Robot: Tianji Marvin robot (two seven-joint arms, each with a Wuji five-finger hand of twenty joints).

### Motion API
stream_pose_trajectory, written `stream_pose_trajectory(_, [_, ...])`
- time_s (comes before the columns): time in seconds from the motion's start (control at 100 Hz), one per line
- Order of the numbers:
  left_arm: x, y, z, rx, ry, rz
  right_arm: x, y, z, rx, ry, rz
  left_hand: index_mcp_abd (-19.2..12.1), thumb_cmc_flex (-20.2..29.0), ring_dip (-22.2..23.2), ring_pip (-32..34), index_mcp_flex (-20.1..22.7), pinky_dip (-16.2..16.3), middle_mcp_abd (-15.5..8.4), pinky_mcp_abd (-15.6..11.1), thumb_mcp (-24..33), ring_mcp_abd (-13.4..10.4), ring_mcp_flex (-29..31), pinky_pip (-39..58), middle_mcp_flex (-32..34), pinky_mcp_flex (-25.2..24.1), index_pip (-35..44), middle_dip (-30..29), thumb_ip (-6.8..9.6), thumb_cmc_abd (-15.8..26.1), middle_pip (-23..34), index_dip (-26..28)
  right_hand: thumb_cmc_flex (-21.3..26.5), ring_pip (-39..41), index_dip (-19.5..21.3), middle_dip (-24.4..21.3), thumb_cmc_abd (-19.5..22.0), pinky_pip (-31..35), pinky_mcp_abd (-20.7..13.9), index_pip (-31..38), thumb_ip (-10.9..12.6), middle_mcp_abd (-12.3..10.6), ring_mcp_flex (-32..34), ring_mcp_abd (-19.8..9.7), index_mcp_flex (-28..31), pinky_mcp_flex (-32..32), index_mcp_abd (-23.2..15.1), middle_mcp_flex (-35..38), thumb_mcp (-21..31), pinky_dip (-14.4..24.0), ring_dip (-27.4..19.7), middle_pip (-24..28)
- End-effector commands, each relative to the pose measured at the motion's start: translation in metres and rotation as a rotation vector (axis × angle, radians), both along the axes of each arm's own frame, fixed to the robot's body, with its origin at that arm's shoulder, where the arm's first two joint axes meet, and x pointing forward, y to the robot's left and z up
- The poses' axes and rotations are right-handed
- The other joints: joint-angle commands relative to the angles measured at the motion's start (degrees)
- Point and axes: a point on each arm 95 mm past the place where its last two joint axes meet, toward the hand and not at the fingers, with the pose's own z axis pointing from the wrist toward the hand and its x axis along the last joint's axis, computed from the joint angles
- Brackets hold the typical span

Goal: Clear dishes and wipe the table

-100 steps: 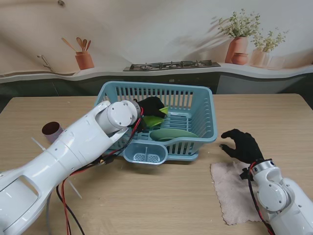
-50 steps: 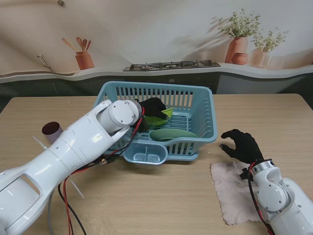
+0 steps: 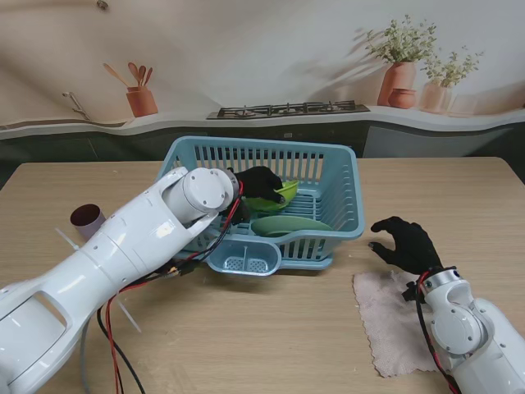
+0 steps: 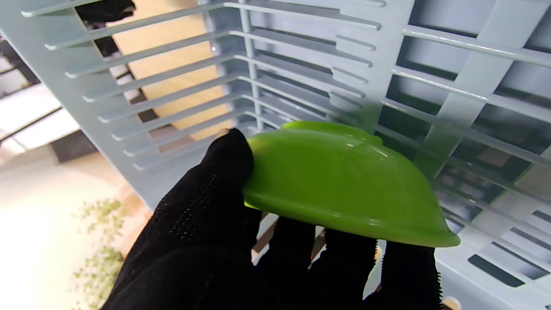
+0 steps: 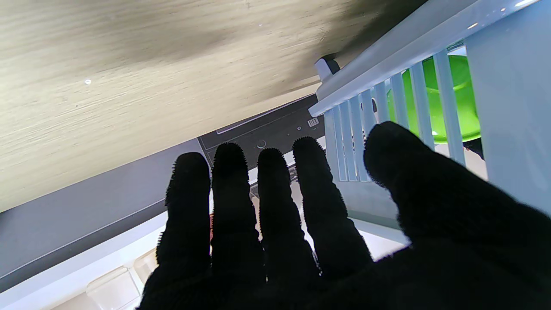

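Observation:
My left hand (image 3: 259,182) reaches into the light blue dish basket (image 3: 344,176) and is shut on a bright green bowl (image 3: 274,197). The left wrist view shows the green bowl (image 4: 344,185) pinched between thumb (image 4: 224,172) and fingers, tilted, close to the basket's slatted wall (image 4: 301,56). A dark green plate (image 3: 289,225) lies inside the basket nearer to me. My right hand (image 3: 406,244) hovers open over the table to the right of the basket, fingers spread, just beyond a pinkish cloth (image 3: 394,324). The right wrist view shows its fingers (image 5: 275,202) holding nothing.
A dark red cup (image 3: 85,218) stands on the wooden table (image 3: 271,328) at the left, beside my left arm. The basket's cutlery pocket (image 3: 243,257) juts toward me. Red and black cables hang from the left arm. A counter with pots runs behind the table.
My left hand has pushed the green bowl a little farther right and deeper into the basket, tilting it. The right hand and the cloth have stayed still.

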Motion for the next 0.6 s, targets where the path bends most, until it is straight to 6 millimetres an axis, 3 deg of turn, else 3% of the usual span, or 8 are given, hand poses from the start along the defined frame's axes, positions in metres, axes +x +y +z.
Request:
stream_pose_trajectory(0.0, [-0.001, -0.002, 0.006, -0.001, -0.007, -0.023, -0.001, 0.002, -0.002, -0.001, 0.011, 0.010, -1.91, -1.01, -0.89, -0.72, -2.67, -1.26, -2.30, 0.37, 2.24, -1.63, -1.25, -1.36, -0.96, -1.38, -0.05, -1.14, 0.95, -1.36, 0.39, -0.50, 0.06, -0.70, 0.34, -0.54, 0.19, -0.68, -1.31, -0.35, 0.67, -0.26, -0.94, -0.98, 1.12, -0.65, 0.29, 0.59, -0.43, 0.55, -0.30, -0.32])
stream_pose_trajectory(0.18, [-0.002, -0.001, 0.009, -0.004, -0.029, -0.030, -0.001, 0.002, -0.002, 0.000, 0.012, 0.011, -1.61, -7.14, -0.52, -1.04, -3.16, -1.71, -2.61, 0.22, 8.80, -1.71, -2.63, -1.64, -2.17, -2.52, -1.17, -1.16, -0.34, -3.21, 0.26, 0.05, 0.07, -0.70, 0.35, -0.53, 0.16, -0.70, -1.52, -0.34, 0.68, -0.37, -0.92, -0.99, 1.14, -0.66, 0.30, 0.58, -0.42, 0.56, -0.30, -0.31])
stream_pose_trajectory(0.39, [-0.002, 0.001, 0.012, 0.003, -0.058, -0.042, -0.001, 0.002, -0.002, 0.000, 0.012, 0.014, -0.93, -15.61, 0.09, -1.34, -4.03, -2.43, -2.66, -0.54, 20.67, -1.71, -4.61, -2.30, -4.12, -4.04, -3.13, -1.10, -1.63, -6.38, 0.26, 0.41, 0.11, -0.70, 0.34, -0.52, 0.14, -0.69, -1.16, -0.36, 0.67, -0.35, -0.91, -0.97, 1.10, -0.65, 0.34, 0.59, -0.41, 0.58, -0.30, -0.29])
stream_pose_trajectory(0.59, [-0.003, 0.004, 0.017, -0.008, -0.090, -0.043, -0.001, 0.002, -0.002, 0.002, 0.011, 0.016, -0.70, -16.76, 0.21, -1.39, -4.17, -2.55, -2.73, -0.92, 21.83, -1.68, -5.06, -2.44, -4.44, -4.51, -3.24, -1.04, -1.62, -6.38, 0.35, 0.45, 0.08, -0.70, 0.34, -0.55, 0.18, -0.72, -1.42, -0.37, 0.67, -0.30, -0.90, -0.96, 1.17, -0.66, 0.38, 0.58, -0.43, 0.56, -0.31, -0.34])
